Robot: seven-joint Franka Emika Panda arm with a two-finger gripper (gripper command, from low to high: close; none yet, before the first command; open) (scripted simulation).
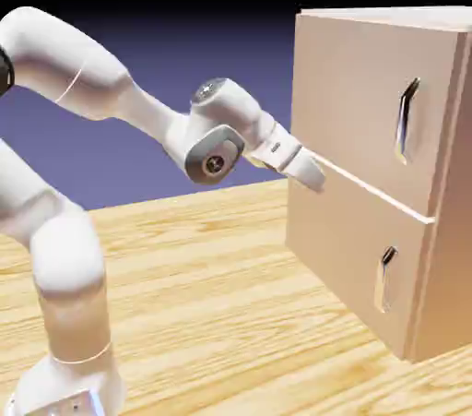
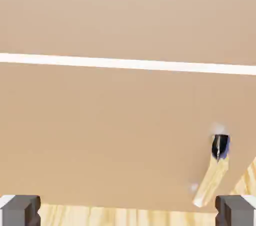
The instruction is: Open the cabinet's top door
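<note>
The table (image 1: 212, 285) is pale yellow wood with long streaky grain, bright and faintly glossy. In the exterior view it runs from the near edge of the picture back to a far edge that rises a little toward the right. Past it hangs a plain blue-violet backdrop (image 1: 157, 156), fading to black at the top.

The cabinet (image 1: 441, 285) stands on the table at the exterior view's right, a tan box with its front turned toward the arm (image 1: 138, 101). Its top door (image 1: 341, 82) is the taller panel, lying flat in the front, with a long curved silver handle (image 1: 403, 124) toward its near, right-hand side. A thin white gap (image 1: 369, 185) runs between it and the lower door (image 1: 341, 239), which has a smaller handle (image 1: 385, 280), also toward the near side. Both doors look shut, and the top of the cabinet is paler than its front.

The white arm comes in from the left, bent over the table, its base at the near left. Its hand (image 1: 290, 160) slants down to the right, in front of the cabinet near the far end of the gap and well apart from the top handle. Whether it touches the front is hard to judge from this side.

In the hand view, the gripper (image 2: 128, 211) is open, its two grey tips wide apart with nothing held between them. The tan front fills most of that view, crossed by the white gap, with the lower handle at the right and strips of table grain along the bottom.
</note>
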